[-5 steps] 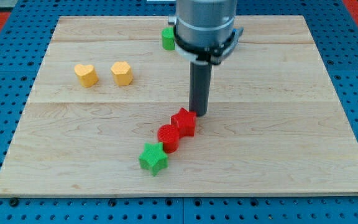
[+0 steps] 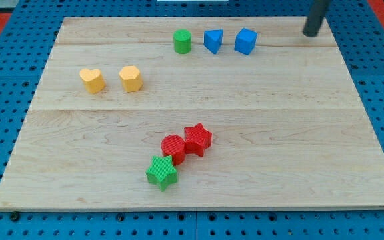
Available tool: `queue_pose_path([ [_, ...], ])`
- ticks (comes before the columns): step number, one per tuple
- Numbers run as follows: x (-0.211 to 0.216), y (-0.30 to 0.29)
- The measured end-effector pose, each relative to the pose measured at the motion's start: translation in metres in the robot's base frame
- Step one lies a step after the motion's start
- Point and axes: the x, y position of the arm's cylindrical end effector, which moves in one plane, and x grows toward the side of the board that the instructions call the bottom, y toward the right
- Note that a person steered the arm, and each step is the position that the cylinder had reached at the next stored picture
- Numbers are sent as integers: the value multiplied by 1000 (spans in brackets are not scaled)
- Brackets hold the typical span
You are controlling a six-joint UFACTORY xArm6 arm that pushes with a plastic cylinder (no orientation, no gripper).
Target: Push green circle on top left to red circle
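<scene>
The green circle (image 2: 183,41) stands near the board's top edge, left of two blue blocks. The red circle (image 2: 173,148) lies low in the middle of the board, touching a red star (image 2: 198,139) on its right and a green star (image 2: 162,173) below it. My tip (image 2: 310,33) is at the view's top right, near the board's top right corner, far to the right of the green circle and well away from the red circle.
Two blue blocks (image 2: 213,41) (image 2: 245,41) sit just right of the green circle. A yellow heart (image 2: 93,80) and a yellow hexagon (image 2: 131,79) lie at the left. The wooden board (image 2: 59,167) rests on a blue pegboard.
The arm has swung from beside the red star up to the top right corner, uncovering the two blue blocks. The red circle, red star and green star have shifted slightly.
</scene>
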Motion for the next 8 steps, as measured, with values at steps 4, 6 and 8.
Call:
queue_pose_path([
  [4, 36, -231],
  [6, 20, -265],
  [8, 40, -300],
])
